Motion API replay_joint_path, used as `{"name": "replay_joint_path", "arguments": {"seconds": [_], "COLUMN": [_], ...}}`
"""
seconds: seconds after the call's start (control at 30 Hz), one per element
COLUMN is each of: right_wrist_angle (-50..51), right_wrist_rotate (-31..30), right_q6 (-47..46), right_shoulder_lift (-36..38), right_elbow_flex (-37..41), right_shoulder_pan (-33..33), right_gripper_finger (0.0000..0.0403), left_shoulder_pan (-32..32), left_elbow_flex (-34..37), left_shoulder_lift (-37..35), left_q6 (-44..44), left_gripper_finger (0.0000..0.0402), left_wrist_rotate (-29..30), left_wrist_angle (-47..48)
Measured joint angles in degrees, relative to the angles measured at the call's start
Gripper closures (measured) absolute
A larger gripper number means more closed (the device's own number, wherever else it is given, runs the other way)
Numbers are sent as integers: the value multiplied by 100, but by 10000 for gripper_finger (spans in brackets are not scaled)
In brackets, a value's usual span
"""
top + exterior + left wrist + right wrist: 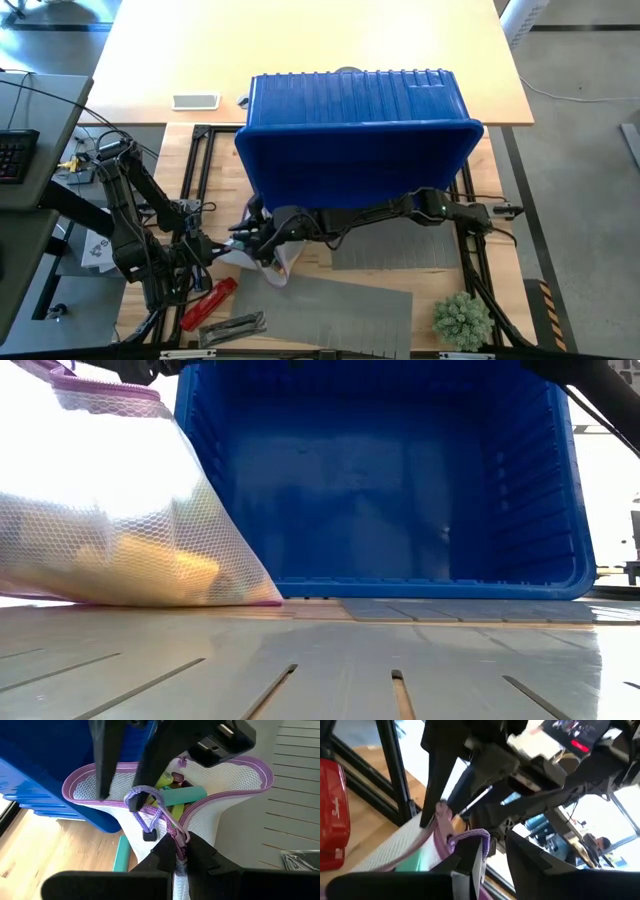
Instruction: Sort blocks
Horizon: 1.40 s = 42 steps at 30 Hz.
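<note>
Right up close, our left gripper (181,851) is pinched shut on the purple edge of the mesh bag (240,790). Our right gripper (492,851) has one finger through the bag's purple loop (470,836). We see the blocks (182,796) still inside the bag, just past both grippers. We cannot read any words.
</note>
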State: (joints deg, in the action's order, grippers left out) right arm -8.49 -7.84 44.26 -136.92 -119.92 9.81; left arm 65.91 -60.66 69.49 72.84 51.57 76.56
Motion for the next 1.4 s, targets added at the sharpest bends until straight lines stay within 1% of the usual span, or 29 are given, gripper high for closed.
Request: {"name": "replay_joint_path", "arguments": {"seconds": [0.17, 0.23, 0.43, 0.67, 0.83, 0.9, 1.03, 1.1, 1.17, 1.2, 1.4], "right_wrist_angle": [-172, -242, -915, -1465, -1575, -1724, -2247, -2442, -2472, -2436, -2516], "right_wrist_rotate": [482, 508, 517, 485, 496, 257, -191, -552, -950, -1082, -1768], "right_q6": [92, 103, 213, 78, -45, -209, -239, -233, -229, -228, -184], "right_shoulder_lift": [-59, -155, -388, -402, -402, -402, -402, -402, -388, -382, -352], "right_elbow_flex": [-7, -8, -7, 0, 0, 0, 0, 0, 0, 3, 5], "right_shoulder_pan": [-51, -51, -22, 4, -3, -1, 35, 72, 112, 131, 305], "right_gripper_finger": [332, 332, 332, 332, 332, 332, 335, 352, 384, 393, 401], "left_shoulder_pan": [2, 0, 2, 2, 2, 2, 2, 2, 2, 2, 0], "left_elbow_flex": [0, 0, 4, 4, 4, 4, 4, 4, 4, 4, 2], "left_shoulder_lift": [0, 0, 0, 0, 0, 0, 0, 0, -2, -2, -4], "left_q6": [0, 2, 73, 147, 141, 150, 151, 151, 151, 151, 187], "left_gripper_finger": [402, 401, 402, 402, 402, 402, 402, 402, 402, 402, 400], "left_wrist_rotate": [0, -2, -38, -153, -142, -142, -142, -138, -107, -109, -175], "left_wrist_angle": [12, 12, 5, 7, 12, 10, 10, 12, 23, 21, 31]}}
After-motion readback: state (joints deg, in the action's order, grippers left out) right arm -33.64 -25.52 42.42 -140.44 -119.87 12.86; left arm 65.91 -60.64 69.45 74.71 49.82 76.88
